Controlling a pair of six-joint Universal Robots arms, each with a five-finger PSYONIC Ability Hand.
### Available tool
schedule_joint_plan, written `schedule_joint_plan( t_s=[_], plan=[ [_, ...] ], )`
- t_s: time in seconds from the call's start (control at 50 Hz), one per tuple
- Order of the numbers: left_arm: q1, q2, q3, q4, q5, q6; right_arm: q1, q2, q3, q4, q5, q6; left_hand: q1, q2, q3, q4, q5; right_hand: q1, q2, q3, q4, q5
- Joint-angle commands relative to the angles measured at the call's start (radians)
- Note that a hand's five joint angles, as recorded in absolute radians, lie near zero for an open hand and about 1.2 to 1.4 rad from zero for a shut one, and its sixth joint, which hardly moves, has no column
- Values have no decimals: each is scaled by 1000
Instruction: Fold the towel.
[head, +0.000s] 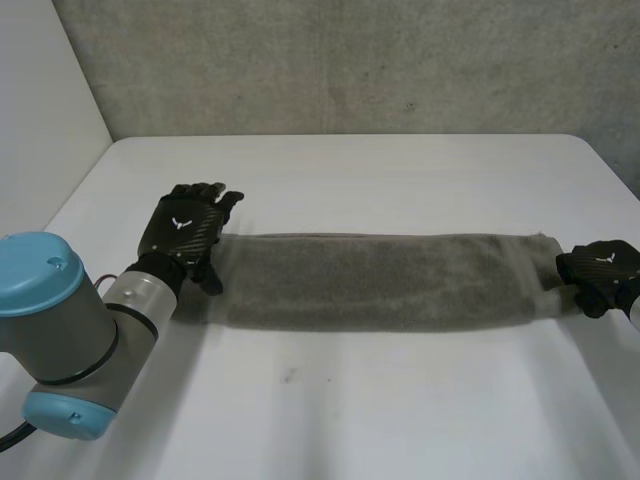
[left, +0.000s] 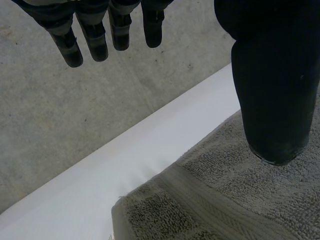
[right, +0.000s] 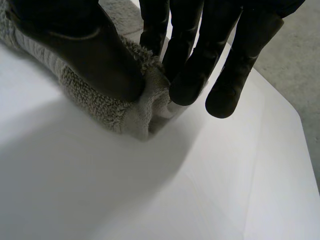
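Table (head: 350, 420): white, bare along the near side.

Left arm (head: 60, 330): nearest item, at the near left. Light-blue caps and a grey joint, the forearm running up and away toward the towel's left end.

Towel (head: 380, 285): grey terry, lying as one long flat band across the middle of the table from left to right. Its long edges are roughly parallel, and a woven border stripe runs across near the left end.

Left hand (head: 185, 230): at the towel's left end, back of the hand up, palm over the table and the short edge. In the left wrist view the fingers (left: 95, 35) are straight, side by side and lifted clear of the cloth. The thumb (left: 275, 90) points down with its tip above the terry, just inside the far left corner. Nothing is pinched; the hand is relaxed and spread.

Right hand (head: 603, 268): at the towel's right end, near the table's right edge, knuckles up. In the right wrist view the thumb (right: 85, 50) lies on top of the cloth and the fingers (right: 192, 75) curl down at the end edge. The corner is bunched and squeezed between them, so the hand is pinching the towel. One outer finger hangs beside the cloth without touching it.

Far table strip: white, beyond the towel.

Wall (head: 350, 60): grey concrete, behind the table's far edge.
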Motion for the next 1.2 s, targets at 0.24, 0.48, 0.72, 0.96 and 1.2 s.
schedule_joint_plan(
  t_s=[0.24, 0.48, 0.72, 0.96, 1.2],
  plan=[
    [3, -2, -3, -1, 0, 0, -227, 55, -154, 31, -5, -17, 3, 9, 7, 7, -26, 69, 84, 51, 53, 58],
    [9, 3, -2, 0, -3, -2, -159, 22, -283, 181, -4, -75, 3, 9, 7, 7, -26, 69, 84, 51, 53, 58],
    [9, 3, -2, 0, -3, -2, 477, 1, -439, 155, 105, 68, 3, 9, 7, 7, -26, 69, 84, 51, 53, 58],
    [14, 3, -2, 0, 0, -2, 884, 253, -605, 152, 119, 66, 3, 9, 7, 7, -26, 69, 84, 51, 53, 58],
    [15, 2, -2, 0, 0, -2, 921, 267, -606, 189, 119, 55, 3, 9, 7, 7, -26, -30, -15, -48, -45, -41]
  ],
)
